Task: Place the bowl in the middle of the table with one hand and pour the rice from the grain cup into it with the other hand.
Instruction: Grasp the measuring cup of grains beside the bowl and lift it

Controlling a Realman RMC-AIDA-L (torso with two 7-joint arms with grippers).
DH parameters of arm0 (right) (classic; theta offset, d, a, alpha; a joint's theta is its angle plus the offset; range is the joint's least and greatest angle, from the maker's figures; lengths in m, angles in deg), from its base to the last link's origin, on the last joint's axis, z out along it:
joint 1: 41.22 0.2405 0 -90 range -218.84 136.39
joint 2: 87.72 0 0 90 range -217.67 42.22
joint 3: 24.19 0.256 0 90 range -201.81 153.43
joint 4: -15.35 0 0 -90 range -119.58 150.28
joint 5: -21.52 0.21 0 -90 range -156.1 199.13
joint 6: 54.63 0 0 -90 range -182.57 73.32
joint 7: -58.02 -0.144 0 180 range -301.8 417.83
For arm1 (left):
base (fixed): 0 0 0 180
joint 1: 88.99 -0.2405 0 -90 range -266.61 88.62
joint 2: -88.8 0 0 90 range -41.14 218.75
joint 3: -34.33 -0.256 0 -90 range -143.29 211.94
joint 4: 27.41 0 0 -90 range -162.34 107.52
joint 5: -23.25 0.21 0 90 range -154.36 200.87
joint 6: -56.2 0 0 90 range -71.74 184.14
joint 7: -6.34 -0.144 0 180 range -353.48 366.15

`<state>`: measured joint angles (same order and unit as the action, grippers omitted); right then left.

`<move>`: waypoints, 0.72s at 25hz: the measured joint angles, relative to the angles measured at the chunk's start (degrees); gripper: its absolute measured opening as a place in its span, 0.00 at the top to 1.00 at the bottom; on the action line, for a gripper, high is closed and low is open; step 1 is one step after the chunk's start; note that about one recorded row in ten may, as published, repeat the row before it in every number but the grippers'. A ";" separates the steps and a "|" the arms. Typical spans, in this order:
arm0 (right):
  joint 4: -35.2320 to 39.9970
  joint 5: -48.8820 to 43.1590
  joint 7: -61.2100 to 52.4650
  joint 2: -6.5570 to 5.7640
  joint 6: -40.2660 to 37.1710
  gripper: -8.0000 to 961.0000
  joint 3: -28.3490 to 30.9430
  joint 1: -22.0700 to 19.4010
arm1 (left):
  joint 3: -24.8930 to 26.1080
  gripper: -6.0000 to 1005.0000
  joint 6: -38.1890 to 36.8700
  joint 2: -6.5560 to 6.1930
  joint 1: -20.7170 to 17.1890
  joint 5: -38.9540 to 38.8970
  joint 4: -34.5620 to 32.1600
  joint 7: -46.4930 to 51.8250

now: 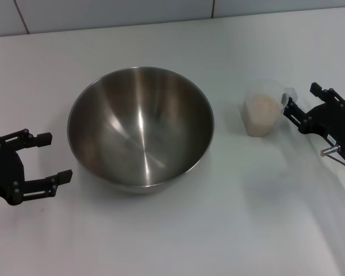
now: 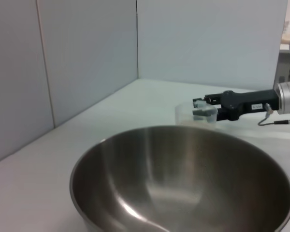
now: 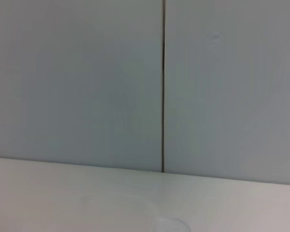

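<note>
One bowl (image 1: 141, 127) mid-table (image 1: 172, 241), empty. One cup (image 1: 262, 109) of rice (image 1: 262, 107) to its right. Left gripper (image 1: 53, 157) spread, beside bowl, apart. Right gripper (image 1: 299, 102) at cup handle; grip unclear.

The bowl (image 1: 141, 127) is stainless steel, brushed finish inside, pretty shiny, with soft streaky reflections running down the wall. Same look from the left wrist view (image 2: 183, 179): smooth metal with a polished rim. The table (image 1: 218, 230) is a plain white top, smooth, with a slight sheen. The grain cup (image 1: 263, 114) is clear-ish frosted plastic, cloudy rather than glassy. The rice (image 1: 262, 109) inside looks matt, pale and grainy. Both grippers, left (image 1: 50, 156) and right (image 1: 302, 103), are matt black, hard plastic or metal, can't tell which.
</note>
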<state>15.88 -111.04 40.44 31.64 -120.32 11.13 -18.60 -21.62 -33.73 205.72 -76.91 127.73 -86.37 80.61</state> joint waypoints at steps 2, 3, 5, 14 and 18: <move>-0.29 0.01 0.00 0.00 0.18 0.24 0.01 0.03 | 0.04 0.17 -0.04 0.13 0.07 0.47 0.00 0.00; -0.46 0.01 0.00 0.00 0.26 0.26 0.01 0.05 | 0.04 0.17 -0.04 0.16 0.10 0.50 0.00 0.00; -0.60 0.02 0.00 0.00 0.28 0.31 0.00 0.16 | 0.05 0.17 -0.10 0.19 0.12 0.55 0.00 0.00; -0.71 -0.30 -0.01 0.00 0.24 0.72 -0.49 0.66 | 0.10 0.17 -0.51 0.23 0.14 0.64 -0.26 0.00; -0.71 -0.42 0.00 0.00 0.18 0.83 -0.51 0.73 | 0.14 0.17 -0.79 0.24 0.14 0.64 -0.45 0.00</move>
<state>15.17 -111.46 40.44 31.63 -120.14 10.62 -17.87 -21.48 -34.52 205.96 -76.78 128.37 -86.82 80.61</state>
